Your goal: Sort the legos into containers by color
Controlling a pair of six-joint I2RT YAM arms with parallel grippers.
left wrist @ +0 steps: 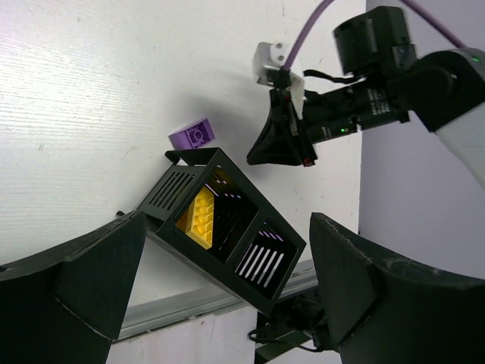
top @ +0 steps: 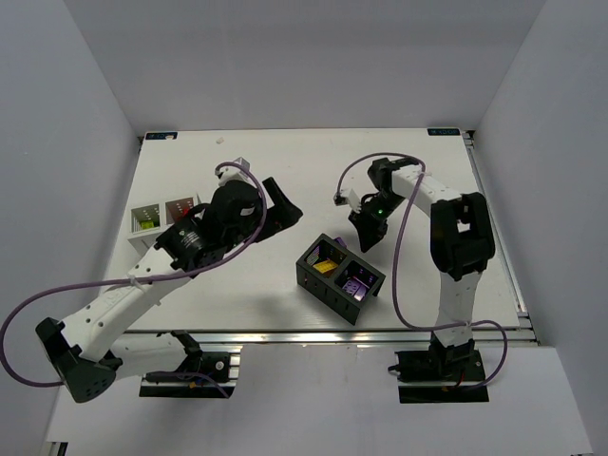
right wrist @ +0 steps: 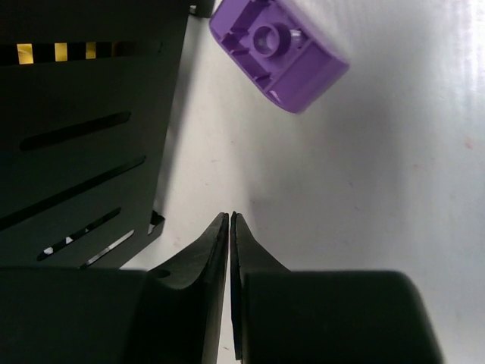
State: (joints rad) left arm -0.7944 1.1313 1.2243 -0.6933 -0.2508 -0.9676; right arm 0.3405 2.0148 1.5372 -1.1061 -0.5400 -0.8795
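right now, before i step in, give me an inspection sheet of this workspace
surface: white table, no spills seen
job's things: black box holds yellow bricks in one cell and purple bricks in the other; white box holds green bricks and red bricks; loose purple brick on the table beside the black box
clutter: nothing seen
grippers: left gripper open, empty; right gripper shut on nothing, near the loose purple brick
cables: purple cable loops off each arm
surroundings: plain walls on three sides
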